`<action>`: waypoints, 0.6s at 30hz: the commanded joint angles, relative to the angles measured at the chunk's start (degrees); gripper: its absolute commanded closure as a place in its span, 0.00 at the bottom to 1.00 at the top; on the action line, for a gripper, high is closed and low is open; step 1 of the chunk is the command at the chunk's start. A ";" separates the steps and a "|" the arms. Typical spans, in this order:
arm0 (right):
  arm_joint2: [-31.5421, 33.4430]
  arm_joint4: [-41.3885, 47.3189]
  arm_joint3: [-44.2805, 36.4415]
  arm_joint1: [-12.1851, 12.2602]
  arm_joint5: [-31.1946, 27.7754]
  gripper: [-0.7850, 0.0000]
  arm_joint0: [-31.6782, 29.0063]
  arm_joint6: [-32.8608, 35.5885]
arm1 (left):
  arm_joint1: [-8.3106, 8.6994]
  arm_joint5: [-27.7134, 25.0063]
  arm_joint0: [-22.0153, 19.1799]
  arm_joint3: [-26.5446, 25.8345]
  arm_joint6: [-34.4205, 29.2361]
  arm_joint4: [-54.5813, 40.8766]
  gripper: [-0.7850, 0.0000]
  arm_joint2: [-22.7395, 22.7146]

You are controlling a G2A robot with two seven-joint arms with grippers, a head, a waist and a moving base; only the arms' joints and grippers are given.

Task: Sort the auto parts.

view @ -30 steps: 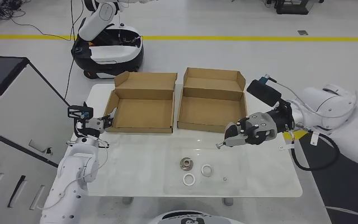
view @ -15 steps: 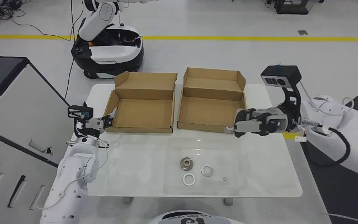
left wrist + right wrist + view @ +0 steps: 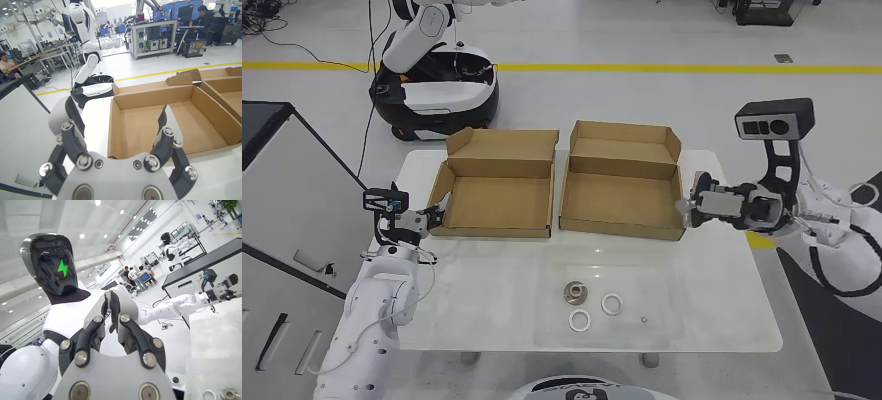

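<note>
Right gripper (image 3: 685, 208): fingers pressed together on a small coiled metal part (image 3: 108, 302). It is a slim, spring-like or threaded piece; which of the two cannot be told.
Held part, long axis: lies lengthwise along the finger pads, with one end reaching the fingertips.
Key relation: the right gripper is held high above the table, its tip pointing up toward the robot's own head and body. The box floor lies far below the tip, toward the middle of the table (image 3: 712, 300).
Nearer arm: the right arm is nearer the right box, though high above the table, while the left arm is well apart from it, on the far side of the left box (image 3: 497, 200).
Left gripper (image 3: 118, 111): fingers spread wide and holding nothing, poised at the outer front corner of the left box.
Unsorted parts: a metal hub (image 3: 574, 292), two white rings (image 3: 612, 304) (image 3: 581, 321) and a tiny piece (image 3: 644, 321) lie near the table's front edge, in front of the boxes.
Boxes: both lids are folded back, and no parts can be made out inside.
Likely step: raising the held part and turning it up toward the robot's head.
</note>
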 commanded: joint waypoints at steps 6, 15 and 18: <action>8.89 6.39 -2.54 -3.97 4.95 1.00 -4.77 4.96 | 0.00 0.00 0.00 0.00 0.00 0.00 0.00 0.00; 19.70 15.24 -1.52 -11.13 16.92 1.00 -9.99 16.94 | 0.00 0.00 0.00 0.00 0.00 0.00 0.00 0.00; 19.70 15.24 -1.52 -11.13 16.92 1.00 -9.99 16.94 | 0.00 0.00 0.00 0.00 0.00 0.00 0.00 0.00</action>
